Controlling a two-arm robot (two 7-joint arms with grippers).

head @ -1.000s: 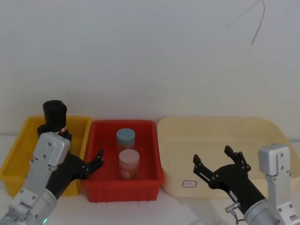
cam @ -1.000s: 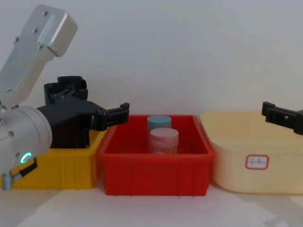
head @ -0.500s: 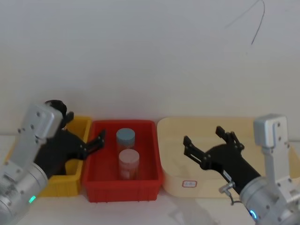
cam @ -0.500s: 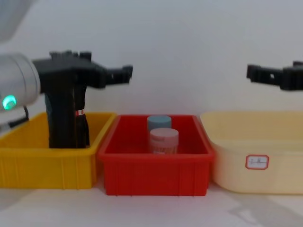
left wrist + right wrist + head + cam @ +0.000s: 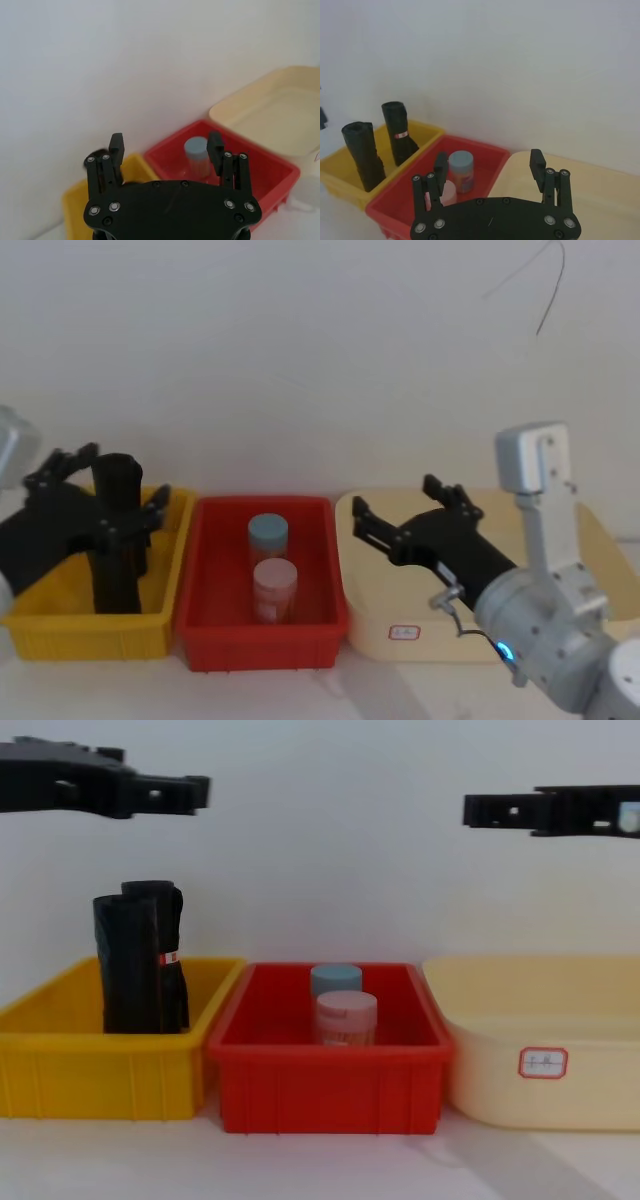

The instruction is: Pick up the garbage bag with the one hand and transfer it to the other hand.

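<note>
A white table (image 5: pixel 320 1165) against a plain white wall (image 5: pixel 320 870) carries three open bins side by side in a row. The largest, on the robot's right, is a cream tub (image 5: pixel 600 1095) with a small label (image 5: pixel 543 1063) on its front. A red bin (image 5: pixel 330 1095) sits in the middle and a yellow bin (image 5: pixel 100 1095) on the left. The left gripper (image 5: pixel 165 142) hangs in the air high above the yellow bin, well clear of what stands inside it. Its two black fingers are spread wide with nothing between them. The right gripper (image 5: pixel 488 159) hangs at about the same height over the cream tub, pointing toward the left one, its fingers likewise spread and empty. The two grippers are well apart. The garbage bag (image 5: pixel 362 155), a plain black roll, stands upright in the yellow bin at the end nearer the robot. Just behind it, nearer the wall, stands a second black roll (image 5: pixel 395 117) with a small red-and-white sticker (image 5: pixel 400 135) on it. In the red bin two jars stand upright, a pink-lidded jar (image 5: pixel 346 1015) in front and a blue-lidded jar (image 5: pixel 336 978) behind it.
</note>
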